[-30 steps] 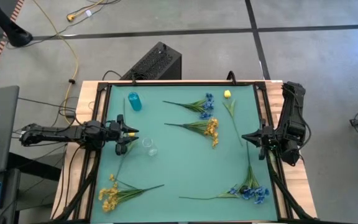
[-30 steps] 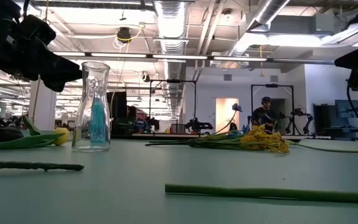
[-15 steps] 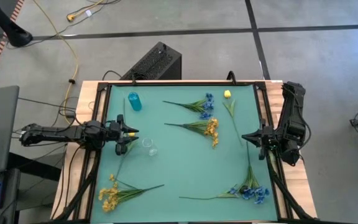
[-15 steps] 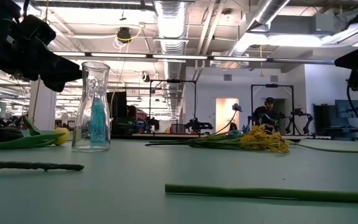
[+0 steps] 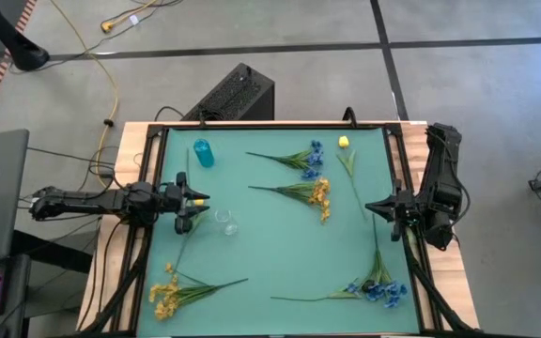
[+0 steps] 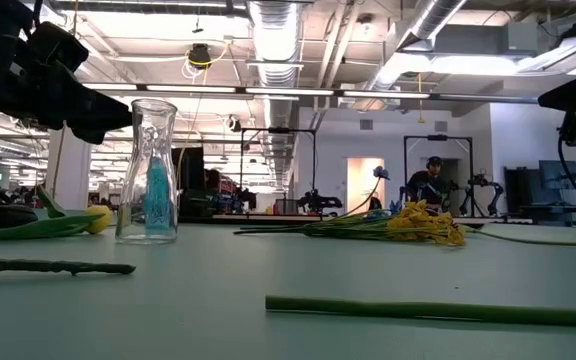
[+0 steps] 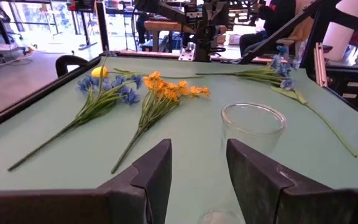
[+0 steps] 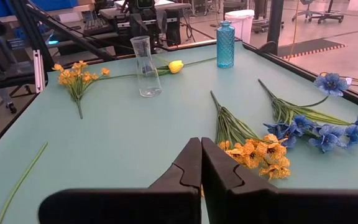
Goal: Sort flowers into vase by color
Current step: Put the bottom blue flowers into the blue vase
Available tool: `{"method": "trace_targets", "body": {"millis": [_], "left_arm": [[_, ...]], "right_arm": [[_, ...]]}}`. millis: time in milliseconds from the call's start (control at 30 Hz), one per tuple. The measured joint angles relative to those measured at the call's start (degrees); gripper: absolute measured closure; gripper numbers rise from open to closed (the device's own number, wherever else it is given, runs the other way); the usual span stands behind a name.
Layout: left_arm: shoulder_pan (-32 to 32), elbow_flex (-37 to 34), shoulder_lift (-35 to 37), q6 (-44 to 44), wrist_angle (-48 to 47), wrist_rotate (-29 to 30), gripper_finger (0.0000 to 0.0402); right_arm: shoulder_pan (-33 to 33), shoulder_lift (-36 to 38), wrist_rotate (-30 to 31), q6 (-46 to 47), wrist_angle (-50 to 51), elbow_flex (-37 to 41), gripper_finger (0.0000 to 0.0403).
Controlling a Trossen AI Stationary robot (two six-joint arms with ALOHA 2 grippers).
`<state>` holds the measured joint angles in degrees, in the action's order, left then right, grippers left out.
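Several flowers lie flat on the green table (image 5: pixel 270 258). A blue spray (image 5: pixel 304 158) and a yellow spray (image 5: pixel 314 193) lie mid-table. Another yellow spray (image 5: pixel 170 291) is near-left and another blue spray (image 5: pixel 379 289) near-right. One yellow bud stem (image 5: pixel 347 160) lies far-right. A second (image 8: pixel 175 66) lies beside the clear vase (image 5: pixel 225 222). The blue vase (image 5: pixel 203 152) stands far-left. My left gripper (image 5: pixel 198 199) hovers open at the left edge, just short of the clear vase (image 7: pixel 253 126). My right gripper (image 5: pixel 372 208) is shut above the right edge, touching nothing.
Raised black rails frame the table (image 5: pixel 394 169). A long green stalk (image 6: pixel 438 311) lies near the front edge. A black box (image 5: pixel 235 94) sits on the floor beyond the far edge. A person (image 6: pixel 430 180) shows far off in the room behind.
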<state>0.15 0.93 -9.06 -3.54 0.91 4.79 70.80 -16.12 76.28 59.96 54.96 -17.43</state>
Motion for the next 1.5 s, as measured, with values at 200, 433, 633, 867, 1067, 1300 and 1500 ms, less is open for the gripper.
{"method": "trace_targets", "body": {"millis": [200, 433, 633, 867, 1067, 1300, 1500], "left_arm": [[-0.1, 0.0, 0.0, -14.8, -0.4, -4.6, 0.0260], [-1.5, -0.3, 0.0, -18.1, 3.6, -7.8, 0.0260], [-4.4, -0.3, -1.3, -17.2, 6.8, -6.8, 0.0260], [-7.5, -0.4, -8.2, -6.3, 18.4, -5.4, 0.0260], [-8.6, -0.4, -18.0, -1.8, 28.9, -0.4, 0.0260], [-8.6, 8.3, -28.8, 11.4, 30.6, 6.5, 0.0260], [-8.6, 15.9, -34.5, 14.2, 29.0, 6.4, 0.0260]], "right_arm": [[0.0, 0.0, 0.0, 0.0, 0.0, 0.0, 0.0375], [0.0, 0.0, 0.0, 0.0, 0.0, 0.0, 0.0375], [-0.1, 0.0, 0.1, 1.6, -1.1, 0.0, 0.0375], [-1.1, 0.0, 11.3, 2.6, -2.7, 0.0, 0.0375], [-4.6, 0.0, 13.6, 4.6, -4.6, 0.0, 0.0375], [-13.2, -0.9, 11.9, -16.5, -25.0, -0.1, 0.0375], [-23.5, -2.3, -4.9, -41.8, -49.2, -0.2, 0.0375]]}}
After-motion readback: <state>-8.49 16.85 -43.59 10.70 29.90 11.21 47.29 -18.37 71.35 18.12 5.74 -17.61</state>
